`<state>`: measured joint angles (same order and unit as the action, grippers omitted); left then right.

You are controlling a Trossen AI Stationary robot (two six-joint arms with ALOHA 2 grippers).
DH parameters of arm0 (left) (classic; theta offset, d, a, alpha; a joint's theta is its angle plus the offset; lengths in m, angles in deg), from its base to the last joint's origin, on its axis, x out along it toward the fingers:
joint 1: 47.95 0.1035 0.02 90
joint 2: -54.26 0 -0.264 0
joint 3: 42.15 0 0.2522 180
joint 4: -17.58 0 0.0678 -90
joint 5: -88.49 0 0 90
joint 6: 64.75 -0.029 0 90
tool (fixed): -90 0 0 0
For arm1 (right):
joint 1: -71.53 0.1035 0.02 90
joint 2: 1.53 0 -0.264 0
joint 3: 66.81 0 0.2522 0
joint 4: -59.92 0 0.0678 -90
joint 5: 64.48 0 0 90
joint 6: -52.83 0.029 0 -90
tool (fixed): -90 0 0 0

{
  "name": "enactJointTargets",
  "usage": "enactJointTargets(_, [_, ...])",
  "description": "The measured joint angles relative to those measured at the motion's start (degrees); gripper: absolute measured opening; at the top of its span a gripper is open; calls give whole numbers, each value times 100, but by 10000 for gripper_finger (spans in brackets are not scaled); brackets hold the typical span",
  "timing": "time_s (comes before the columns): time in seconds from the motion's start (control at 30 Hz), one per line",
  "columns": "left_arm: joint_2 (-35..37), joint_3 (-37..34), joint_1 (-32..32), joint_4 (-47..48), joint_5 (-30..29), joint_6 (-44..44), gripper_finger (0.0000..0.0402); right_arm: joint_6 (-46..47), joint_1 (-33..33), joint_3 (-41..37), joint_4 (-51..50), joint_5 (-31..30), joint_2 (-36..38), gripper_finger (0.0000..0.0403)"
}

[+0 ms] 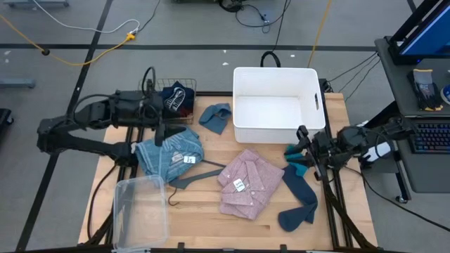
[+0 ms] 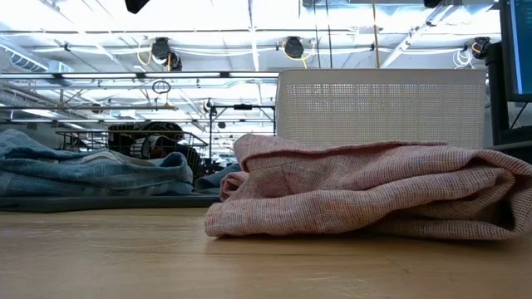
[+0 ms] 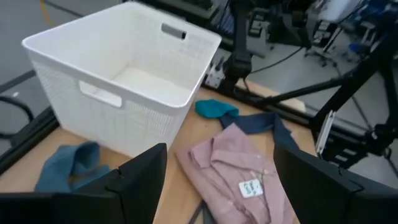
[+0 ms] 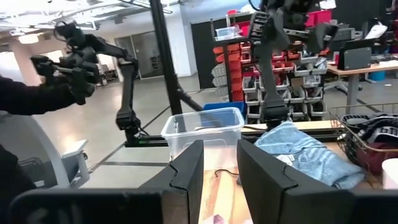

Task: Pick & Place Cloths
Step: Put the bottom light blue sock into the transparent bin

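A pink checked cloth (image 1: 247,184) with a white tag lies folded at the table's middle front, large in the low view (image 2: 366,187). The light blue denim cloth (image 1: 169,154) lies to its left. A grey-blue cloth (image 1: 216,117) rests by the white basket (image 1: 242,130). Teal (image 1: 295,163) and navy (image 1: 299,200) cloths lie at the right. My left gripper (image 1: 163,126) hovers open above the denim's far edge, and its wrist view shows nothing between its fingers (image 3: 217,186). My right gripper (image 1: 302,144) hangs above the teal cloth, open by a narrow gap (image 4: 221,168).
The white basket (image 3: 124,68) stands at the far middle. A wire basket (image 1: 179,98) at the far left holds dark cloths. A clear plastic box (image 1: 140,211) sits at the near left corner. A grey hanger (image 1: 193,176) lies between denim and pink cloth. A person's dark sleeve (image 4: 37,96) shows beyond the table.
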<state>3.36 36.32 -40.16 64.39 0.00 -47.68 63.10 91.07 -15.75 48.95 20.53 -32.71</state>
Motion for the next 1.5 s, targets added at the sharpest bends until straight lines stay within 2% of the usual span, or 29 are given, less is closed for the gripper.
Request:
enactJointTargets(0.13, [182,-523,-52,-518,-14,141,294,-33,531,124,0,-439,-94,79])
enactJointTargets(0.33, [614,-1209,-52,-1020,-144,264,294,-199,1279,663,-299,-1031,-577,42])
enactJointTargets(0.5, [1056,-1660,-48,-1294,-163,270,294,-107,1758,1445,-1364,-1469,-1233,18])
enactJointTargets(0.63, [1371,-1912,-48,-1367,-164,340,294,476,1983,2189,-2673,-1594,-1862,8])
enactJointTargets(0.77, [1574,-2002,-48,-1363,-165,326,294,1283,2106,2893,-4073,-1562,-2536,1])
enactJointTargets(0.93, [1658,-2002,-48,-1372,-208,141,294,2357,2123,3444,-5470,-976,-3244,1])
enactJointTargets(1.13, [1654,-2002,-48,-1367,-217,100,294,3937,2121,3501,-7019,-105,-3771,0])
enactJointTargets(1.27, [1645,-2002,-48,-1365,-296,102,294,5181,2119,3499,-8191,78,-4000,0])
enactJointTargets(1.37, [1647,-2002,-48,-1365,-403,103,294,5724,2119,3478,-8552,67,-4025,0])
enactJointTargets(1.5, [1645,-2002,-48,-1365,-437,104,294,6044,2119,3236,-8401,71,-3921,0])
